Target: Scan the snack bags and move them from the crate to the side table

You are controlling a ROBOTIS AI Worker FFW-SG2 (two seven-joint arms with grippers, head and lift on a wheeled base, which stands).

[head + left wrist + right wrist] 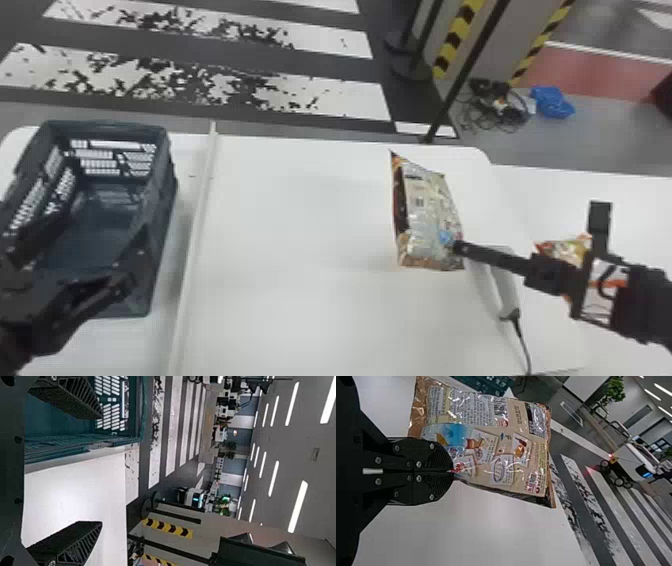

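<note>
Right of centre in the head view, the right gripper [457, 247] pinches the snack bag [425, 210] by its edge, while its arm partly hides a second bag [564, 247] and the white scanner [504, 287]. At lower left, the left gripper [97, 250], spread wide, blocks some of the crate [161, 220].

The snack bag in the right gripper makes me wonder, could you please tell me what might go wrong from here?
The snack bag is pinched near one corner by the right gripper, so it could swing or slip. Also, the right arm extends above the white scanner and its cable; lowering it might knock or snag them.
</note>
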